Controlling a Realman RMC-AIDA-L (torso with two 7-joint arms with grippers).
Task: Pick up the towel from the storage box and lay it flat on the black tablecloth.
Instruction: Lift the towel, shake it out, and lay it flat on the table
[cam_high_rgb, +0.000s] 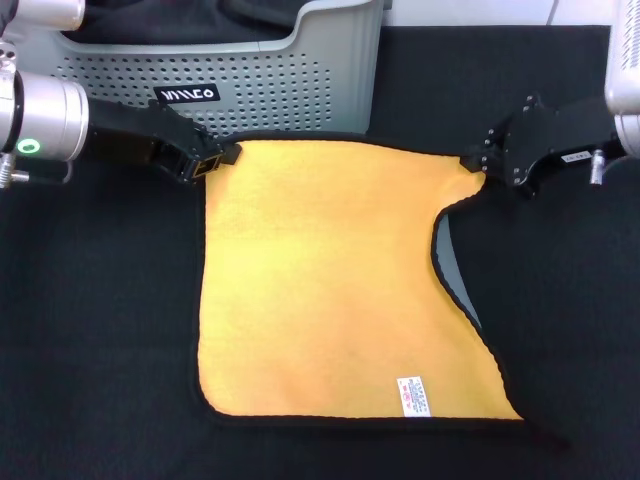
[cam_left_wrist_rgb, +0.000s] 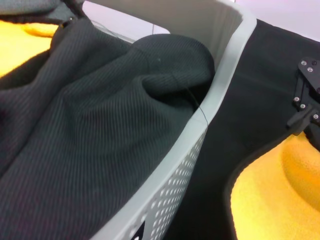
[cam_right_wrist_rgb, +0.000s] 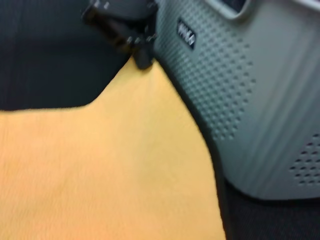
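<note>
Head view: we see the black tablecloth (cam_high_rgb: 100, 330) covering the surface, the storage box (cam_high_rgb: 300, 80) behind, and the towel (cam_high_rgb: 330, 280) spread yellow-side up, our left gripper (cam_high_rgb: 222, 157) and right gripper (cam_high_rgb: 478, 160) each pinching a far corner.

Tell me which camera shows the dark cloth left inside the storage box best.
The left wrist view: the dark ribbed cloth fills the storage box there, folds plainly visible. The head view shows only a dark strip of it above the box's rim. The right wrist view shows the box's perforated outer wall and just a sliver of the dark cloth.
</note>
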